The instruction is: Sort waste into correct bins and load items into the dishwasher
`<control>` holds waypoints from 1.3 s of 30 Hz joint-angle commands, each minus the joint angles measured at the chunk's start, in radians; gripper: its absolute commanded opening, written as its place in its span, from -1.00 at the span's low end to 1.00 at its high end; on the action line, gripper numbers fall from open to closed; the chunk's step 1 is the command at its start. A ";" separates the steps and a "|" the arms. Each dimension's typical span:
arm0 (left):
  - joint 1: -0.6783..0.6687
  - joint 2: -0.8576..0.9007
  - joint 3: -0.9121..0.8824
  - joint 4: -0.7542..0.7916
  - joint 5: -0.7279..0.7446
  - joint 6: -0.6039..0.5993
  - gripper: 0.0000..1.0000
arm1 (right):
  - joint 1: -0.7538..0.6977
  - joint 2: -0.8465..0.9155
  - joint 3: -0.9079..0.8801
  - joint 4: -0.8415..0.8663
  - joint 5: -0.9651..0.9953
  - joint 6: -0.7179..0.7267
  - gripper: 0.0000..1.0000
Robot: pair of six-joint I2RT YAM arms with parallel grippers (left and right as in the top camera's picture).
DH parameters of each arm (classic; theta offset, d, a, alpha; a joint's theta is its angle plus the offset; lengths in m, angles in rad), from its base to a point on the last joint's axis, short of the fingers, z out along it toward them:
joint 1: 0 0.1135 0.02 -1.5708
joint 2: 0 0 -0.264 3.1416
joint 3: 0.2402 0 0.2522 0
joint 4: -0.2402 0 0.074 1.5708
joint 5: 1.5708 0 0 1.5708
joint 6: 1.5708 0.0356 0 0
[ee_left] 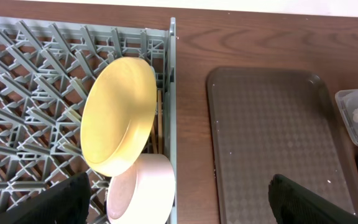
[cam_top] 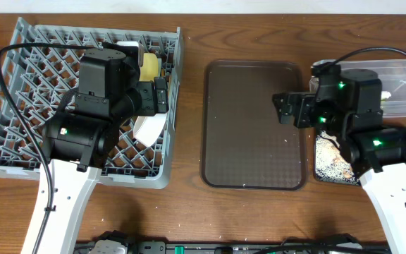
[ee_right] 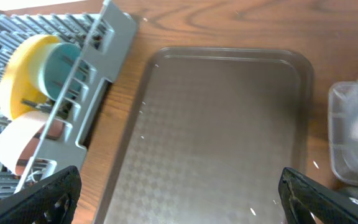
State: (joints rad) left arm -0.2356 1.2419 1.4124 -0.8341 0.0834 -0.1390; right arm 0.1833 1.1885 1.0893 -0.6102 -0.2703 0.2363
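overhead view shows one grey dish rack (cam_top: 48,39) on the left, the biggest thing, with the left arm above it. one brown serving tray (cam_top: 249,120) lies in the middle, its long side running away from the robot. it is bare except for a few white crumbs (cam_top: 285,139). on the right are one clear tub (cam_top: 400,70) and, nearer to the robot, one black tray (cam_top: 317,178) with rice scraps (cam_top: 330,162) on it, partly under the right arm.

inside the rack, by its right wall, one yellow plate (ee_left: 117,115) stands on edge. one white bowl (ee_left: 142,190) is close against it and one blue bowl (ee_right: 58,68) is right beside it. thin wooden chopsticks (ee_left: 159,121) stand between plate and wall; i cannot count them surely.

the left gripper (ee_left: 182,193) hangs over these dishes with fingers spread wide and nothing between them. the right gripper (ee_right: 179,180) is over the right part of the serving tray, also spread and holding nothing.

i judge the task almost finished. only the crumbs seem to be left, and they lie closer to the right gripper, so the right arm is the nearer one.
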 commanded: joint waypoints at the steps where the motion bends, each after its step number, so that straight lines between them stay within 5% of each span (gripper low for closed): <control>1: 0.004 0.000 -0.002 -0.003 0.013 -0.016 0.86 | 0.028 -0.005 0.008 0.012 0.034 -0.013 0.99; 19: 0.004 0.000 -0.002 -0.003 0.013 -0.016 0.86 | -0.002 -0.030 0.008 -0.072 0.115 -0.065 0.99; 29: 0.004 0.000 -0.002 -0.003 0.013 -0.016 0.86 | -0.013 -0.380 -0.070 -0.119 0.199 -0.325 0.98; 39: 0.004 0.000 -0.002 -0.003 0.013 -0.016 0.87 | -0.066 -0.849 -0.555 0.140 0.217 -0.323 0.99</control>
State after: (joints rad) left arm -0.2356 1.2419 1.4124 -0.8345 0.0845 -0.1535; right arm 0.1295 0.4156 0.6071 -0.4862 -0.0669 -0.0643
